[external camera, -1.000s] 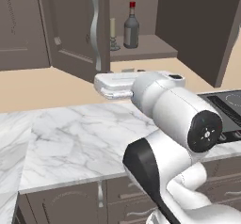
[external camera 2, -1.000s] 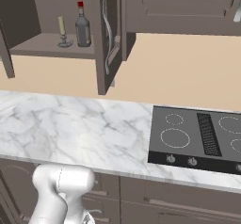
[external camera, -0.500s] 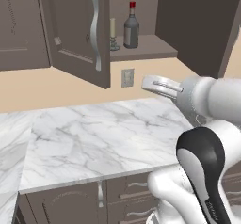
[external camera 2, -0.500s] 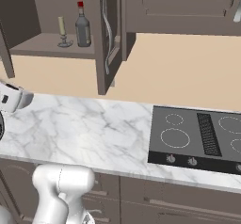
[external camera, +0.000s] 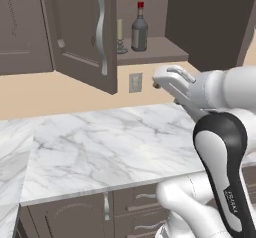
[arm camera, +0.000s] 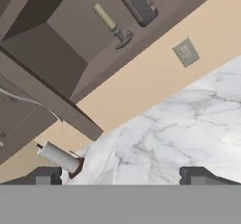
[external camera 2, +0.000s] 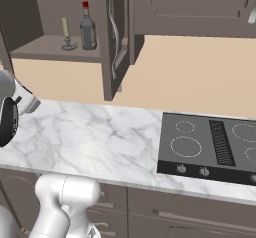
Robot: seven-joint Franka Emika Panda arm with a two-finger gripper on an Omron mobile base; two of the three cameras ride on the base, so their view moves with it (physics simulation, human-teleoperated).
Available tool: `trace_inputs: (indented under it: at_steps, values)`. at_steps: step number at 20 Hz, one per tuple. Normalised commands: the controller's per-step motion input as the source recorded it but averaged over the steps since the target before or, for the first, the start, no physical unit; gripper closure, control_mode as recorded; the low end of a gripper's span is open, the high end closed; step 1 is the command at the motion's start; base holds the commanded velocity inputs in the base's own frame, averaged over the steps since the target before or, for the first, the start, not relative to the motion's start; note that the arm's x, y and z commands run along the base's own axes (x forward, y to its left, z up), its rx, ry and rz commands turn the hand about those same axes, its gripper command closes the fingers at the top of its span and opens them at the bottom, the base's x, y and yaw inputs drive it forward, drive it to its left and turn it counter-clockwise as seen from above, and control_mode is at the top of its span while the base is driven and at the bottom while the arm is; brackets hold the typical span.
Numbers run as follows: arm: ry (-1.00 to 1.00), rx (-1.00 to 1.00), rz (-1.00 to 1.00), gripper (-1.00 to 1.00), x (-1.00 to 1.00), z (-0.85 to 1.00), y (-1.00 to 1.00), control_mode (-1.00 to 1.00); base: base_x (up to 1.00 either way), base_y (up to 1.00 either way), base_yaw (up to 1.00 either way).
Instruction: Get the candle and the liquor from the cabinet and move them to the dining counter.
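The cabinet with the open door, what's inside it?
On the cabinet shelf stand the candle in its little holder and, right beside it, the liquor bottle with a red cap. The open door hides part of the shelf from the left.

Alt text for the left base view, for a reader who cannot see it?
An open cabinet holds a candle and a liquor bottle side by side on its shelf. Below, the white arm reaches over a marble worktop.
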Motion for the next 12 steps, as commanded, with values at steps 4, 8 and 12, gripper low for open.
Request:
trace_inputs:
  at_steps: [4,8,12]
  values:
    - [0.06,0.06,0.01,-1.00,0.25,0.00,0.02,-1.00,0.00,0.00,0.00]
    - [0.00,0.07,0.00,-1.00,0.16,0.01,0.04,-1.00,0.00,0.00,0.00]
    - [0.00,0.08,0.01,-1.00,0.10,0.04,0.00,-1.00,0.00,0.00,0.00]
